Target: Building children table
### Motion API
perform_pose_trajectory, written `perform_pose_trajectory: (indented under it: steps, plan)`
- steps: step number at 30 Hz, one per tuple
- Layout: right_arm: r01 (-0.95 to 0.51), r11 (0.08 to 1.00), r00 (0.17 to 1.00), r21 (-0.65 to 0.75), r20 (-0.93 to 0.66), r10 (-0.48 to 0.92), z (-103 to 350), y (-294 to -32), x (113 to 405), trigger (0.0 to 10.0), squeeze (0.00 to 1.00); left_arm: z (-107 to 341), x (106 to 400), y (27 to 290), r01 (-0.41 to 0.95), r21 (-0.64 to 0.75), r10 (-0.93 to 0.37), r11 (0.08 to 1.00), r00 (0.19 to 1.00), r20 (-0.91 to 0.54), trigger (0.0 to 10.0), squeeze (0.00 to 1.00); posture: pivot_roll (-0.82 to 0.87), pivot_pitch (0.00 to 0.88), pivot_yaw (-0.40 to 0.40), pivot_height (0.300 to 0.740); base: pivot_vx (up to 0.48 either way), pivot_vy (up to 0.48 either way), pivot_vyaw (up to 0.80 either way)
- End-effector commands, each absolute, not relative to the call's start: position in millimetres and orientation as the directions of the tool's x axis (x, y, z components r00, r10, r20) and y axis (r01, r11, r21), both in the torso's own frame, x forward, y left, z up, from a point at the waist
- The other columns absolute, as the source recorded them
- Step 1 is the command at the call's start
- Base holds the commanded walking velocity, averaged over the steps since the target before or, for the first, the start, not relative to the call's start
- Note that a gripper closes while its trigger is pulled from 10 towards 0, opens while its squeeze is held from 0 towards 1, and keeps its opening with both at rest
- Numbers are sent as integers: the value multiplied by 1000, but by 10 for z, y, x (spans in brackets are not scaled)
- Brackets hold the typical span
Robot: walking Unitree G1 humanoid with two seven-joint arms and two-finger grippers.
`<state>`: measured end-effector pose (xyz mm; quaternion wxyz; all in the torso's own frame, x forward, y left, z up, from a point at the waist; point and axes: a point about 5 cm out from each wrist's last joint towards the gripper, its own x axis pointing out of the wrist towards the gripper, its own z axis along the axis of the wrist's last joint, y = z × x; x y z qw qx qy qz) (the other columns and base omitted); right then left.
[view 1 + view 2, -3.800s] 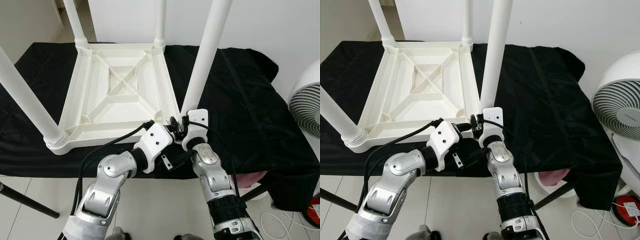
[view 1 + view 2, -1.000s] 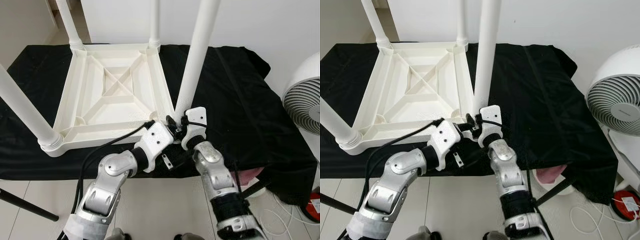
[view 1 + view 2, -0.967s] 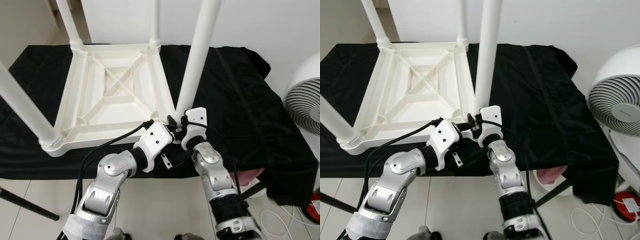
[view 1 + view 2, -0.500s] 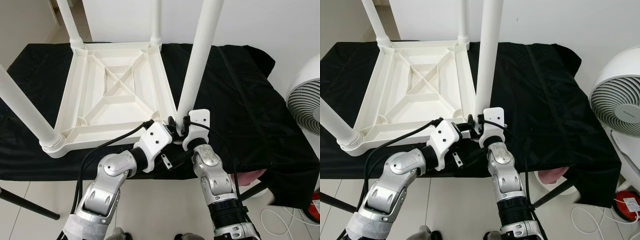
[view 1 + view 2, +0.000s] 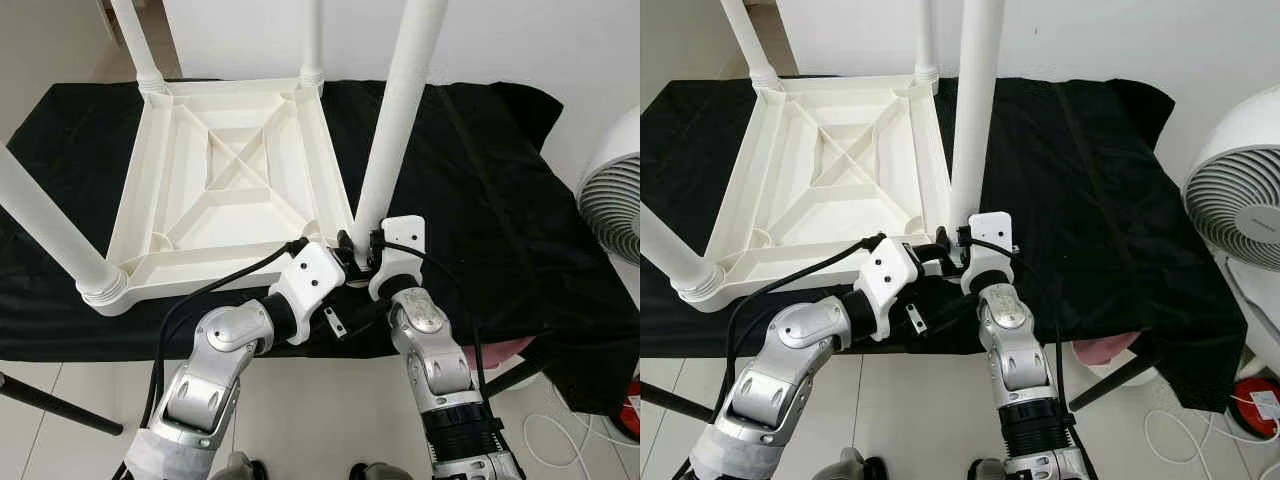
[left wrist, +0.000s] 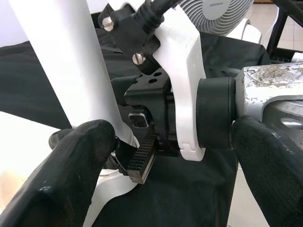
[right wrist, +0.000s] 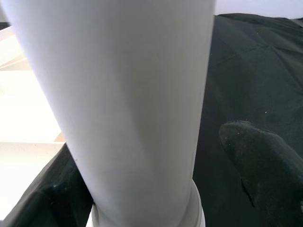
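Both grippers, left gripper [image 5: 343, 262] and right gripper [image 5: 362, 240], were open at the near table leg [image 5: 394, 110]; a fan [image 5: 1240, 195] stood at three o'clock.

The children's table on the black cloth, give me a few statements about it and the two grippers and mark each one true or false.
1. The white table lies upside down on the black cloth. True.
2. Both grippers work at the far left leg. False: the left gripper and right gripper are at the near right leg.
3. A fan stands to the robot's right. True.
4. The table has only two legs fitted. False: four legs stand up from its corners.
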<state>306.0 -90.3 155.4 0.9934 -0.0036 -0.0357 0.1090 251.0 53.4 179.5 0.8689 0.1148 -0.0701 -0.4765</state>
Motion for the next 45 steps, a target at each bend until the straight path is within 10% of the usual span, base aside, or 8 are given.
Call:
perform_pose_trajectory:
  steps: [1, 21, 45]
  plan:
    - [-225, 974, 974, -16, 36, 225, 1494, -877, 3017, 10000, 0, 1789, 2548, 570, 764, 263, -794, 588, 608, 11, 10000, 0, -101, 140, 39, 740, 0, 0, 0]
    - [-374, 926, 924, -44, 71, 376, 1585, -892, 3040, 10000, 0, 1784, 2542, 575, 766, 268, -796, 584, 606, 3, 10000, 0, -88, 117, 34, 740, 0, 0, 0]
    - [-797, 545, 583, -261, -98, 807, 1651, -1289, 3329, 10000, 0, 1698, 2409, 746, 797, 292, -816, 529, 572, -83, 10000, 0, -48, 96, 36, 740, 0, 0, 0]
